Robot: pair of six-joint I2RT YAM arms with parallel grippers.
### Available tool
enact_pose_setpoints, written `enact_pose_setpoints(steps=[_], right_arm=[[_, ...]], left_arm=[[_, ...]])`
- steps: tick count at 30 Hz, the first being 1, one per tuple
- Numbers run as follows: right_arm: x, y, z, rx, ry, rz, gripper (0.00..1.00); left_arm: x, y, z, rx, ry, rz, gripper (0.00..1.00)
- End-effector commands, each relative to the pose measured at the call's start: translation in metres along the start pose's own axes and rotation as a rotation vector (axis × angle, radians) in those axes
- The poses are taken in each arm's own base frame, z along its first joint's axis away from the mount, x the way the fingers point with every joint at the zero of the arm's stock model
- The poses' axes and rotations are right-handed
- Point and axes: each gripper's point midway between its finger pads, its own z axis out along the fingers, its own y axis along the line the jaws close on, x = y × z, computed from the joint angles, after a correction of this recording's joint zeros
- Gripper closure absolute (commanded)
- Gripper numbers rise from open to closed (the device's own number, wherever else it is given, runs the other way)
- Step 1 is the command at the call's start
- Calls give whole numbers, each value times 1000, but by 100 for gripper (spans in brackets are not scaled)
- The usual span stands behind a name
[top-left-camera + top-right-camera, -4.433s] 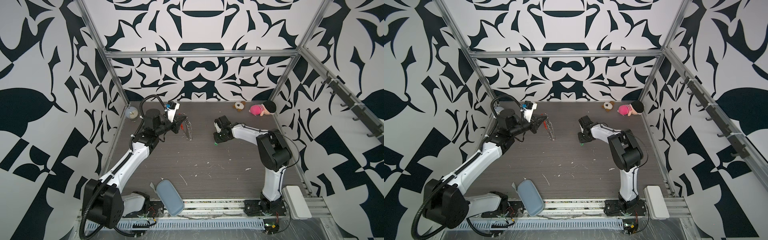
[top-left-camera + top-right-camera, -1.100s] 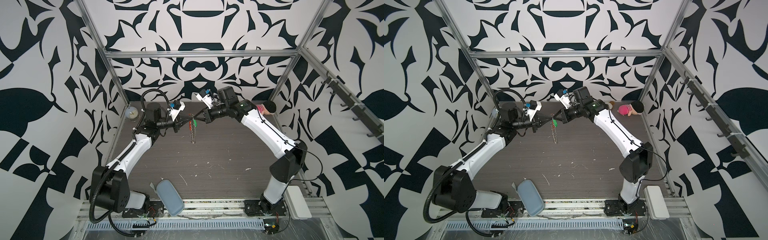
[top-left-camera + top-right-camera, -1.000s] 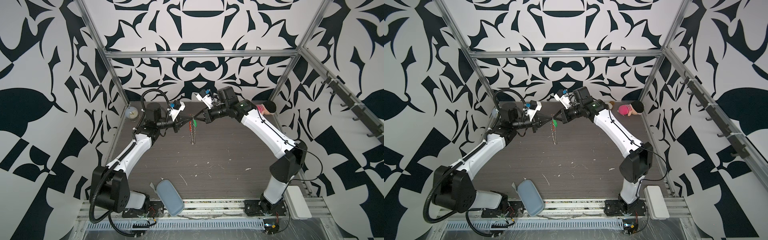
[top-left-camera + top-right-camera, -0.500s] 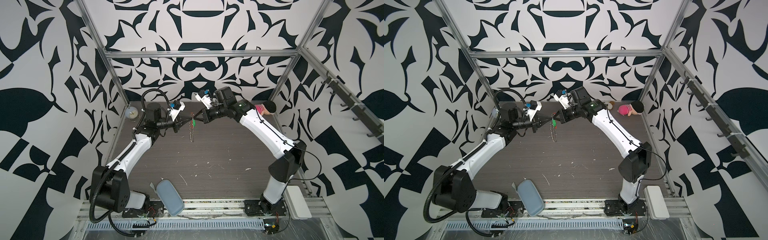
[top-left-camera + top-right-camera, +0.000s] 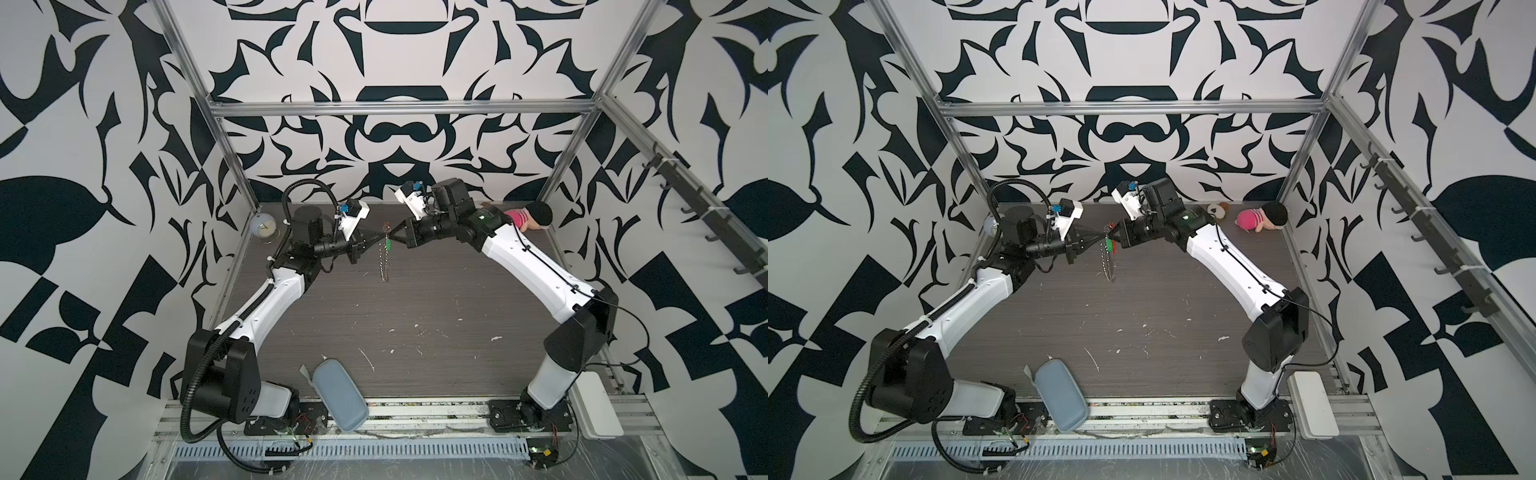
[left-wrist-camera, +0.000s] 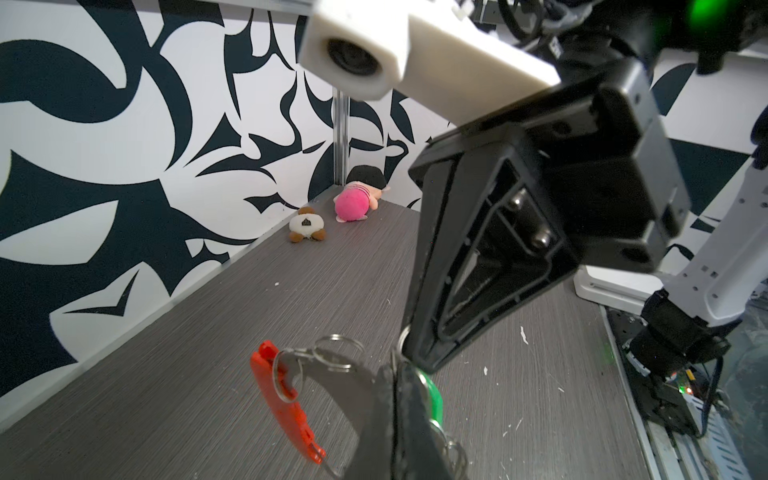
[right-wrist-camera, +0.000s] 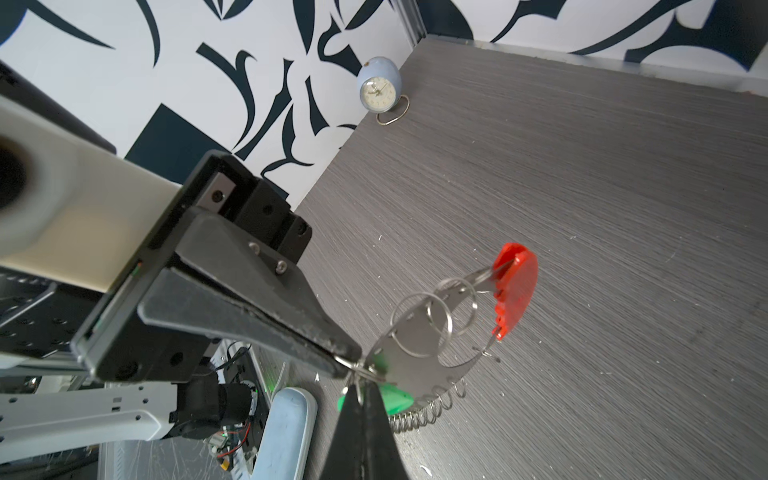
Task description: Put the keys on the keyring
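Observation:
Both grippers meet tip to tip in mid-air over the back of the table. My left gripper point(image 5: 380, 237) is shut on the metal loop of the keyring point(image 5: 384, 262), whose small rings hang down in a string. The loop's red bar point(image 6: 282, 395) points away from the fingers. My right gripper point(image 5: 394, 237) is shut on the keys, pinching the small silver ring by the green tag point(image 7: 395, 401), right against the loop's edge point(image 7: 415, 365). The green tag point(image 6: 432, 399) hangs behind the left fingers; the key's blade is hidden.
A pale blue alarm clock point(image 5: 264, 226) stands in the back left corner. A pink plush doll point(image 5: 528, 216) and a small brown-and-white plush point(image 5: 1217, 210) lie at the back right. A blue-grey case point(image 5: 338, 395) sits on the front edge, a white box point(image 5: 598, 405) at front right.
The right gripper, down on the table earlier, now stands raised against the left gripper. Over the last second both tips shifted very slightly right and the hanging rings swung a little.

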Motion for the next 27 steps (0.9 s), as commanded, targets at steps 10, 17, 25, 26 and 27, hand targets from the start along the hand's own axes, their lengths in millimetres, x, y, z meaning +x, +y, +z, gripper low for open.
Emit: enact_pose_setpoints(steps=[10, 17, 25, 26, 27], right_arm=[[-10, -3, -20, -1, -76, 12, 100], [-21, 23, -40, -81, -142, -98, 100], [-31, 43, -51, -112, -180, -176, 100], [-30, 44, -49, -110, -170, -181, 100], [-30, 44, -47, -105, -163, -189, 100]], left_arm=[[-34, -11, -3, 74, -111, 57, 100], [-31, -8, 0, 84, -102, 15, 100], [-31, -7, 2, 92, -88, -14, 100], [-31, -7, 2, 90, -89, -13, 100], [-32, -7, 2, 92, -89, -14, 100]])
